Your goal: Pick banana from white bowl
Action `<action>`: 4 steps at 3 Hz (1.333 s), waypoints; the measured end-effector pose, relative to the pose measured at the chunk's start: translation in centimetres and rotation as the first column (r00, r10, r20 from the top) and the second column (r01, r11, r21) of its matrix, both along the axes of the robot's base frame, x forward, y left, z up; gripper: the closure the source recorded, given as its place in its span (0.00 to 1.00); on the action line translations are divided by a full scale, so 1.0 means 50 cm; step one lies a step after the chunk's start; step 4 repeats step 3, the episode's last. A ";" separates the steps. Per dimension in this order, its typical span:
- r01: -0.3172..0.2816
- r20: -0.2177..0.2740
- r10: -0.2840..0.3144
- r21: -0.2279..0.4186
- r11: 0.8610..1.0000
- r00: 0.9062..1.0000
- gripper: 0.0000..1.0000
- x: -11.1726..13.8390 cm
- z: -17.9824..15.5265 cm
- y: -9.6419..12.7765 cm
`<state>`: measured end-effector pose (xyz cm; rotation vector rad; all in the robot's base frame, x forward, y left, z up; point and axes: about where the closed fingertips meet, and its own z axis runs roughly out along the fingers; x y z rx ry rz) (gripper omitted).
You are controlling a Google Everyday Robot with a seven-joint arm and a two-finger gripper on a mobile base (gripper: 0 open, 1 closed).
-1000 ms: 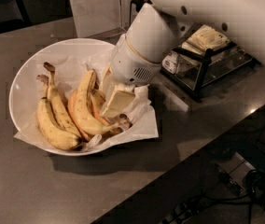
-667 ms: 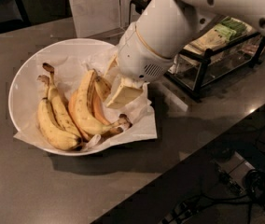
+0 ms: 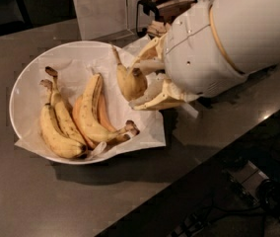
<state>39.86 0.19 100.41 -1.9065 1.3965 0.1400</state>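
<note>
The short stubby banana [image 3: 129, 81] with a thin stem and brown blotches is held in my gripper [image 3: 145, 83], lifted above the right side of the white bowl [image 3: 21, 83]. The gripper's cream fingers [image 3: 155, 100] are shut on it from the right. The bowl is wide, shallow and lined with crinkled white paper. A joined pair of speckled bananas [image 3: 56, 127] lies at its left, and a long curved yellow banana [image 3: 93, 115] lies in its middle over another one.
The bowl stands on a dark grey counter [image 3: 41, 201]. A black wire rack [image 3: 167, 9] with packets is behind my arm at the back. My large white arm housing [image 3: 228, 38] fills the upper right. The counter's front edge runs diagonally at lower right, with cables on the floor below.
My gripper has closed on the short banana and raised it out of the bowl, moving up and right. The camera view has not changed; the other bananas have not moved.
</note>
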 end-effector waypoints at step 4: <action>0.010 0.183 -0.027 0.094 0.996 0.983 1.00 -0.103 0.083 -0.049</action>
